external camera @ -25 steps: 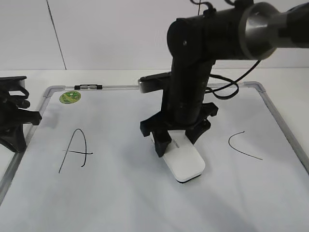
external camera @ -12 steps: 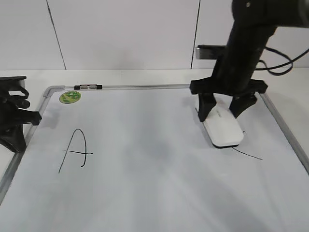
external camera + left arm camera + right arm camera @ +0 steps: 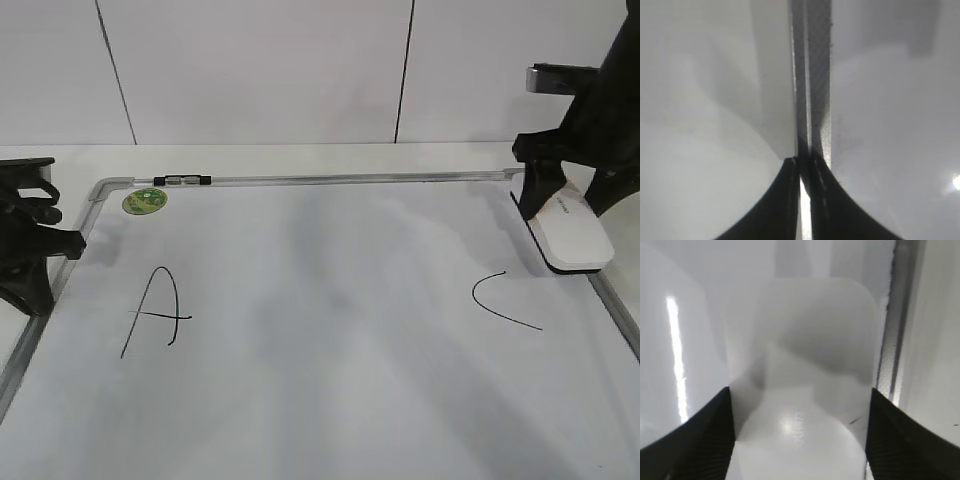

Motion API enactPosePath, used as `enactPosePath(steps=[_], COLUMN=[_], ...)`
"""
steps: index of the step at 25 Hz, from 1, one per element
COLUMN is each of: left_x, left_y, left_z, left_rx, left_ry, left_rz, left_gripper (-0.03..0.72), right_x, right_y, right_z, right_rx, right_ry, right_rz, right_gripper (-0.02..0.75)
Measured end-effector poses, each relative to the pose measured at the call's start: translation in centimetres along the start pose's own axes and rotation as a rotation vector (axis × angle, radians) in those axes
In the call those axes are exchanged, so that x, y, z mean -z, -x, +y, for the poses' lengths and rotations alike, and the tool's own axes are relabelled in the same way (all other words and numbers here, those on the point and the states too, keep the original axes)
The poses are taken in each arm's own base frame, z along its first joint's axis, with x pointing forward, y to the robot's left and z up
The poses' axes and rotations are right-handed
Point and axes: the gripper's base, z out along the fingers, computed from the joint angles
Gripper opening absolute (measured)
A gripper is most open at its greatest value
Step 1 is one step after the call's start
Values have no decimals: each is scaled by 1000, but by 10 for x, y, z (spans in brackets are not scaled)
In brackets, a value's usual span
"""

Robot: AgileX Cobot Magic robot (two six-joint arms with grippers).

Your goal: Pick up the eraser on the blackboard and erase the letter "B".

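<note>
The white eraser (image 3: 572,237) is held above the far right edge of the blackboard (image 3: 320,340), near its metal frame. My right gripper (image 3: 570,205) stands over it with a finger on each long side, shut on it. In the right wrist view the eraser (image 3: 800,390) fills the gap between the jaws (image 3: 800,440), with the frame (image 3: 900,315) just to its right. No letter "B" shows; the middle of the board is plain white. My left gripper (image 3: 35,250) is shut and empty at the board's left frame (image 3: 812,75), fingers together (image 3: 804,170).
A black "A" (image 3: 155,310) is drawn at the left of the board and a black "C" (image 3: 500,300) at the right, just in front of the eraser. A round green magnet (image 3: 145,200) and a small black clip (image 3: 183,181) sit at the top left.
My right gripper carried the eraser from the middle of the board to the far right edge, passing above the "C". The left arm has not moved.
</note>
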Motion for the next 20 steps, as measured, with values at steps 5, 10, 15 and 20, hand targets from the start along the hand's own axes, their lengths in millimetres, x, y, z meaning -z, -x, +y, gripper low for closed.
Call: enactPosePath(steps=[5,10,15,20], left_x=[0,0,0,0], left_y=[0,0,0,0], left_z=[0,0,0,0], left_rx=[0,0,0,0], left_ry=[0,0,0,0], left_rz=[0,0,0,0], left_gripper=[17,17,17,17], right_x=[1,-8,-21,-24], right_y=[0,-6,-16,-18], right_z=[-13,-14,-15,-15], right_rx=[-2,-5,-10,-11], right_ry=[-23,-22,-21,-20], right_rz=[-1,37,92,104], right_gripper=[537,537,537,537])
